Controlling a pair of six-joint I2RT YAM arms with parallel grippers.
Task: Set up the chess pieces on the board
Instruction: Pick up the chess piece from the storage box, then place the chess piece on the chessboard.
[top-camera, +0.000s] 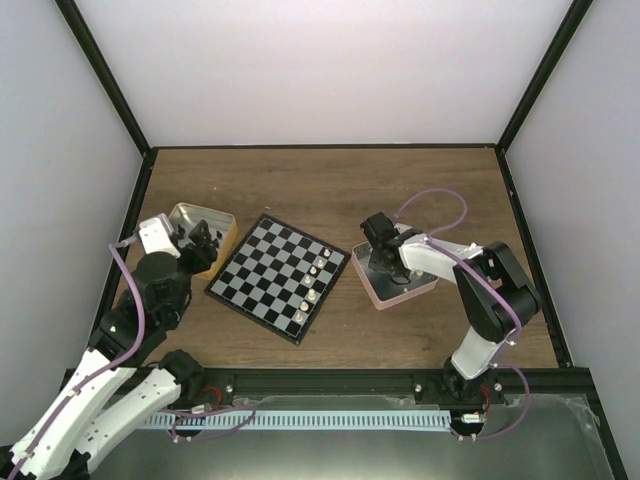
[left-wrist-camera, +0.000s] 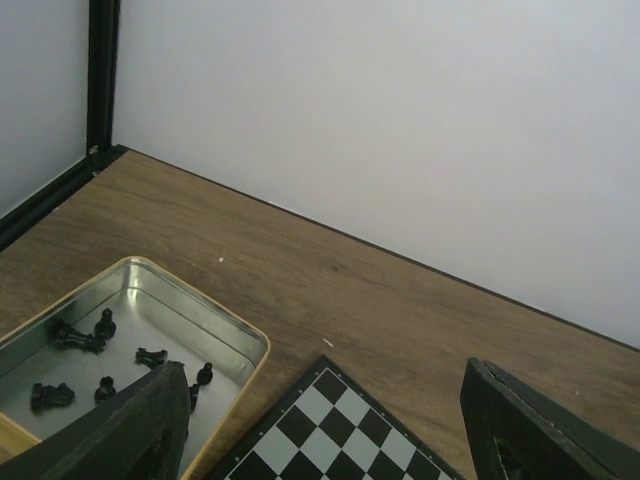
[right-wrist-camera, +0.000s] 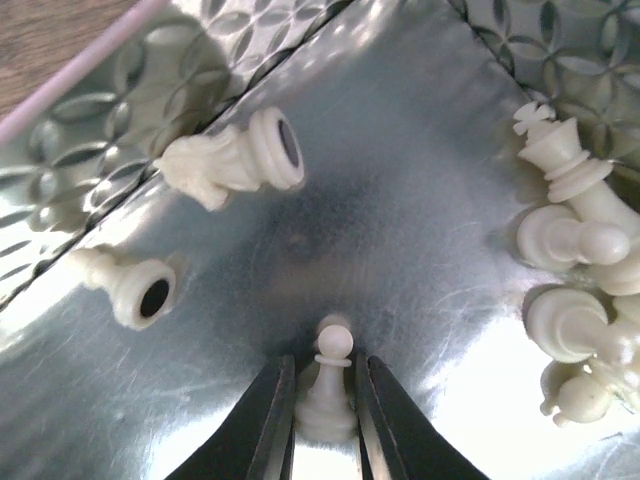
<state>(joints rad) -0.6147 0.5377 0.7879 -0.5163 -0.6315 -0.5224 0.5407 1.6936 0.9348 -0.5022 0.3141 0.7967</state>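
Note:
The board (top-camera: 262, 272) lies at the table's middle, with several cream-white pieces (top-camera: 313, 280) along its right edge. My right gripper (top-camera: 380, 255) is down inside the pink tray (top-camera: 400, 292). In the right wrist view it (right-wrist-camera: 327, 365) is shut on a white pawn (right-wrist-camera: 327, 400), held upright between the fingers just above the tray's shiny floor (right-wrist-camera: 400, 200). A white knight (right-wrist-camera: 225, 160), a pawn (right-wrist-camera: 125, 285) and a heap of white pieces (right-wrist-camera: 575, 270) lie around it. My left gripper (top-camera: 203, 240) is open and empty over the gold tin's right edge, its fingers (left-wrist-camera: 140, 430) spread wide above the board's corner (left-wrist-camera: 330, 430).
The gold tin (top-camera: 190, 215) at the left holds several black pieces (left-wrist-camera: 80, 340) lying on its floor. Its rim (left-wrist-camera: 235, 330) lies close to the board's left corner. Black frame rails and white walls enclose the wooden table (top-camera: 330, 190).

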